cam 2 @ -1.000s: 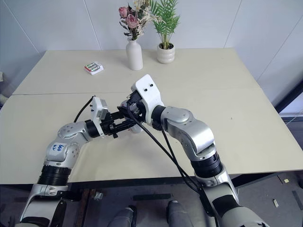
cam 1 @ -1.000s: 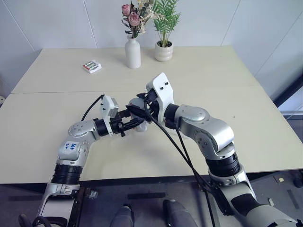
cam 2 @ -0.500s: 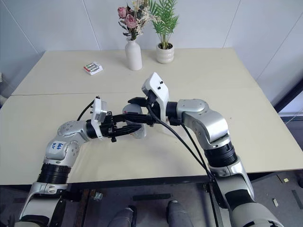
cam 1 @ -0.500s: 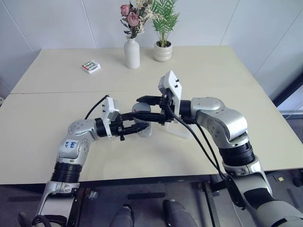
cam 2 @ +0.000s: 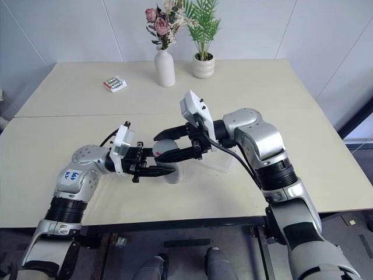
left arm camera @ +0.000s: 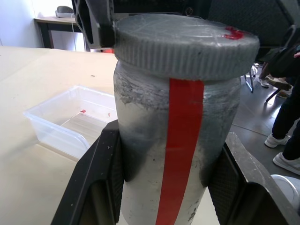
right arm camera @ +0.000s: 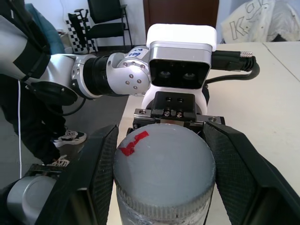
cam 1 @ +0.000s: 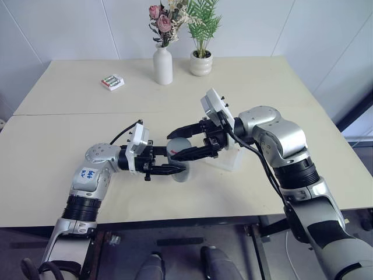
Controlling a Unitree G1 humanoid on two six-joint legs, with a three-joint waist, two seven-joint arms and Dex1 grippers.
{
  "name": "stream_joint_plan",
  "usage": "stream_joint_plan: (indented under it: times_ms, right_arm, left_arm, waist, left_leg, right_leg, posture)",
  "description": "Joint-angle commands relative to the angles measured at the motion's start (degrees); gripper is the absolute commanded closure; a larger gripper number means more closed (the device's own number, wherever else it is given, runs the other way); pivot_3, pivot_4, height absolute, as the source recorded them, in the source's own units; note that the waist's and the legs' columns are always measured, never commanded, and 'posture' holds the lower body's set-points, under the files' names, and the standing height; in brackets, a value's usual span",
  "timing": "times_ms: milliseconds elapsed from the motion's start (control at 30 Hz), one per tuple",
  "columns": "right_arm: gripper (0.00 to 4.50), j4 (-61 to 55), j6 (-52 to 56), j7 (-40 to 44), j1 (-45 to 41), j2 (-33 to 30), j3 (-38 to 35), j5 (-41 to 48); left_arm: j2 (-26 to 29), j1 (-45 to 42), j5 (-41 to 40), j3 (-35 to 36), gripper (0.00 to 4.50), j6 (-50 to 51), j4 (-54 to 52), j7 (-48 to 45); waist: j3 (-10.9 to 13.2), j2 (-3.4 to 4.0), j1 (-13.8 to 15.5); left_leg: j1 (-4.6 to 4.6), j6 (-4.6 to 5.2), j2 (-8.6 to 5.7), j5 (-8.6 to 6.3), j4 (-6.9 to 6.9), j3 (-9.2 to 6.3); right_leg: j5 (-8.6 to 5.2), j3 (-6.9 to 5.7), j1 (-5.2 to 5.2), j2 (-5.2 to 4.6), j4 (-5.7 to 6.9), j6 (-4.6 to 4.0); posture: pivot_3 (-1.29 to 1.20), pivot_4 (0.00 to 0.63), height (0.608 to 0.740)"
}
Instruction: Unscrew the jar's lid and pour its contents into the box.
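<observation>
From the head view, your left gripper (cam 1: 169, 170) clamps the jar (cam 1: 180, 170) mid-table, well clear of every table (cam 1: 70, 134) edge; the box (cam 1: 228, 158) sits just beside. In the left wrist view, fingers (left arm camera: 101, 178) squeeze the jar body. In the right wrist view, your right gripper (right arm camera: 164, 183) clasps the lid (right arm camera: 164, 164).

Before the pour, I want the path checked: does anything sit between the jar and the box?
Nothing visible does. The jar, held in the left claw, is right beside the box, with bare table between them.
</observation>
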Motion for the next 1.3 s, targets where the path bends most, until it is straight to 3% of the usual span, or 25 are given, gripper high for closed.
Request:
stream_joint_plan:
  times_ms: [33,67,267,867,1300]
  right_arm:
    - [1.95,-1.83,-0.31,2.85,-0.29,1.08,-0.14,2.76]
    - [1.95,-1.88,-0.24,2.82,-0.05,1.09,-0.18,2.72]
    - [0.02,-2.98,0.97,1.86,1.23,0.88,-0.33,3.09]
    - [0.02,-1.59,-4.89,-4.92,1.26,2.93,-6.04,3.84]
    - [0.02,-7.69,-1.46,-13.48,4.68,7.3,-1.07,1.81]
  left_arm:
    - [1.08,-0.83,-1.62,3.36,2.52,0.09,-1.21,2.18]
    - [1.05,-0.65,-1.68,3.48,2.52,0.1,-1.44,2.32]
    - [1.37,0.48,-2.25,4.13,2.52,0.69,-3.05,2.88]
    - [3.09,4.97,-3.39,4.64,2.52,2.54,-7.48,4.46]
    - [2.42,3.76,-2.89,3.6,2.52,2.57,-6.39,5.06]
  waist:
    - [0.0,0.0,0.03]
    - [0.0,0.0,0.04]
    - [0.0,0.0,0.04]
    - [0.0,0.0,0.13]
    - [0.0,0.01,0.07]
  left_leg:
    - [0.0,0.0,0.0,0.0,0.0,0.0]
    - [0.0,0.0,0.0,0.0,0.0,0.0]
    - [0.0,-0.01,0.0,0.0,0.0,-0.01]
    - [0.0,-0.01,-0.01,0.0,0.04,-0.01]
    - [0.0,-0.02,0.0,0.0,0.05,-0.01]
  right_leg:
    - [0.0,0.0,0.0,0.0,0.0,0.0]
    - [0.0,0.0,0.0,0.0,0.0,0.0]
    - [0.0,0.0,0.0,-0.01,0.01,0.0]
    - [0.0,0.0,-0.01,-0.03,0.06,0.0]
    - [0.0,0.0,-0.02,-0.03,0.09,0.0]
  posture:
    - [0.0,0.15,0.74]
    - [0.0,0.15,0.74]
    - [0.0,0.15,0.74]
    - [0.0,0.15,0.74]
    - [0.0,0.15,0.74]
